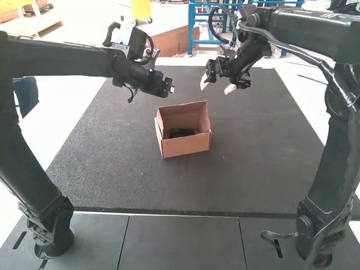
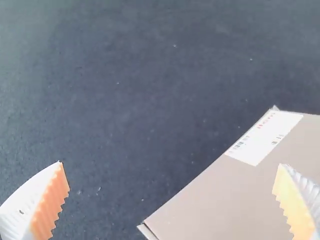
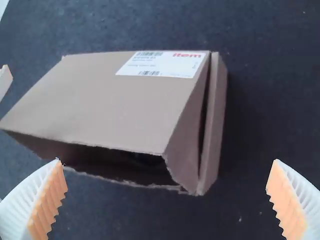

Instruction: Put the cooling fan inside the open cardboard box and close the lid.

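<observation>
Box (image 1: 186, 144) stands on mat (image 1: 101, 152), well inside its edges.

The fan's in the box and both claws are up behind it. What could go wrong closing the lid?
The box sits loose on the mat, so a push on the upright lid from behind may slide or tip it instead of folding the lid. The lid's side flap could catch outside rather than tuck in. The left claw and right claw hang close together and might collide.
</observation>
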Controlling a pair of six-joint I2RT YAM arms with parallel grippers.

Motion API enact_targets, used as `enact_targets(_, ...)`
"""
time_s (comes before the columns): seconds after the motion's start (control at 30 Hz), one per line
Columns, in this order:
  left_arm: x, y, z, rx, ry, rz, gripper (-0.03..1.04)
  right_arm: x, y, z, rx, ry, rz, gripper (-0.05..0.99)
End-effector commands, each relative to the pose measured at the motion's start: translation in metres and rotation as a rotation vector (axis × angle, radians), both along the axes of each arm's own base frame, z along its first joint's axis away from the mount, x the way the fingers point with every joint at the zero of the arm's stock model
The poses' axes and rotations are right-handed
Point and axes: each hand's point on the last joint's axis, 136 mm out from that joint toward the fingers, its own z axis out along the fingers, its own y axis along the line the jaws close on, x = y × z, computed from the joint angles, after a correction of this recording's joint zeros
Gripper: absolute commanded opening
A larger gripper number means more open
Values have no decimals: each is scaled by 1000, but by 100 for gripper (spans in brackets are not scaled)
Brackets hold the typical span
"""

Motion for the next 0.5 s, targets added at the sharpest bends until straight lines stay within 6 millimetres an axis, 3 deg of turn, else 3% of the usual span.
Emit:
enact_targets(0.0, 5, -10, 12, -16, -19, 2, 97, 14, -28, 21, -28, -102, -60, 92)
enact_targets(0.27, -12, -19, -16, 43, 50, -31, 97, 36, -86, 43, -78, -261, -211, 92)
enact_targets(0.47, -37, -18, -51, 102, 157, -59, 97, 26, -97, 32, -33, -220, -236, 92)
